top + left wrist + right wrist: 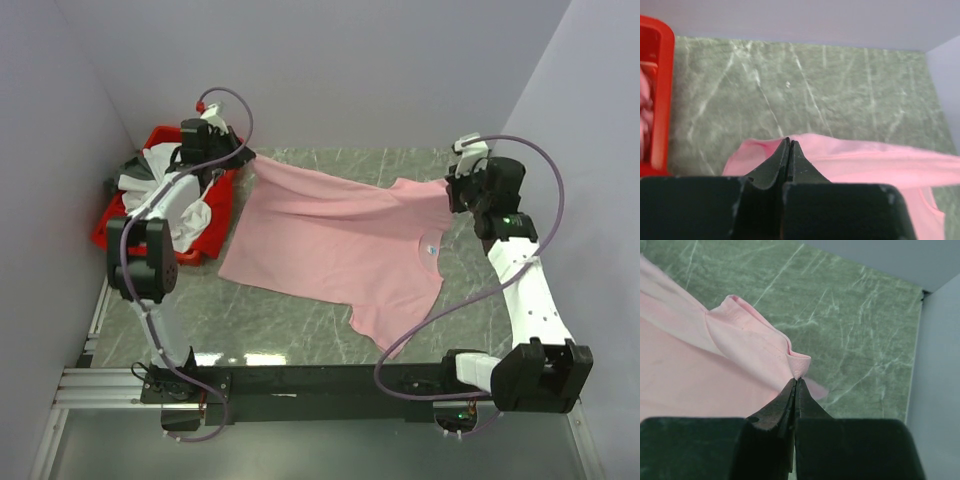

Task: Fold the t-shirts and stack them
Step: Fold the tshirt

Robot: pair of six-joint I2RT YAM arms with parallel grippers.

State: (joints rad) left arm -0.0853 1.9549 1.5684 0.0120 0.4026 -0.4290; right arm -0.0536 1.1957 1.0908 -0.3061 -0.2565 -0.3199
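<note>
I have L claw (244, 158) pinched tight on pink t-shirt (330, 245) edge, R claw (452, 188) clamped on sleeve hem. Shirt spans between claws, lower half on table (290, 325). No fold yet, nothing stacked. Top and L wrist cams show other shirts (190, 215) in red bin (108, 228) beside L claw. Wrist cams confirm both pinches.

The pink shirt (330, 245) is spread wide. Its far edge is lifted and stretched taut between 2 pinched points, a hem corner at left and a sleeve at right. The rest drapes onto the table (300, 325). A small blue mark (430, 247) sits below its collar. In the bin (108, 232), white and grey shirts (190, 210) lie crumpled.
</note>
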